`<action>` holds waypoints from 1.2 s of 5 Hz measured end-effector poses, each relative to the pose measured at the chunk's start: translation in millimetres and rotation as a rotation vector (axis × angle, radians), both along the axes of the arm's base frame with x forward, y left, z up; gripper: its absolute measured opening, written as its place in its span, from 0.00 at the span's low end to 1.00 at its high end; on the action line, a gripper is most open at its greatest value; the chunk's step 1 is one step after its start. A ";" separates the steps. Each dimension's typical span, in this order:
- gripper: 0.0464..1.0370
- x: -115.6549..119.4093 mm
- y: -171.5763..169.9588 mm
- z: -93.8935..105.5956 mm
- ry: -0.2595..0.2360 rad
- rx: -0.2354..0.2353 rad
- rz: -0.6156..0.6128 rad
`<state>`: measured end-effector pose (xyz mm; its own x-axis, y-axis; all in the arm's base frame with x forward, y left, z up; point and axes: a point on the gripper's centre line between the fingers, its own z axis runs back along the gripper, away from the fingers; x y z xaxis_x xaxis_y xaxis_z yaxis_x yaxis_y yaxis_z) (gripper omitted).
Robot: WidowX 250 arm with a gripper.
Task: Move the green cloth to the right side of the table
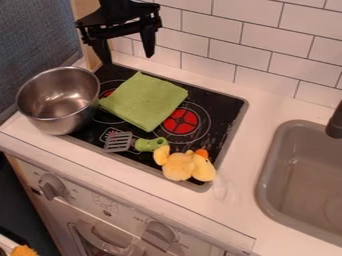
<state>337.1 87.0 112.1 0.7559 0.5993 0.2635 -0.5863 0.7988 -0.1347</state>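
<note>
Slippage is the first thing to be feared, since the square, folded green cloth is laid flat on the black glass stovetop, mostly on its left and rear part, and little raised edge is offered for a pinch. The black two-finger hand is held above the rear left of the stovetop, its fingers spread wide with nothing between them. If it is lowered too little, only air may be caught; if too far, the hard glass may be struck. If only the top layer is pinched, the fold may be undone and a trailing corner left to drag. The cloth's left corner is set so close to the round, shiny metal pot that contact cannot be ruled out, so the pot might be knocked by a finger placed there. With a low carry, the grey slotted spatula with its green handle or the yellow plush duck could be swept along from the front. Towards the right, a strip of white worktop is followed by the grey sink; should the cloth be released too late, it could be dropped into the basin.
</note>
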 end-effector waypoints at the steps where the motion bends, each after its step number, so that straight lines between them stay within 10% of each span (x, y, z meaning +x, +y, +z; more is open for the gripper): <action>1: 0.96 0.0 -0.8 -8.9 0.023 -0.009 -0.006; 3: 0.96 21.2 -7.9 -30.1 0.019 -0.046 -0.184; 6: 0.96 33.9 6.9 -85.6 0.199 0.027 -0.197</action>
<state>371.1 93.9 26.4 0.8956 0.4304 0.1122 -0.4322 0.9017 -0.0098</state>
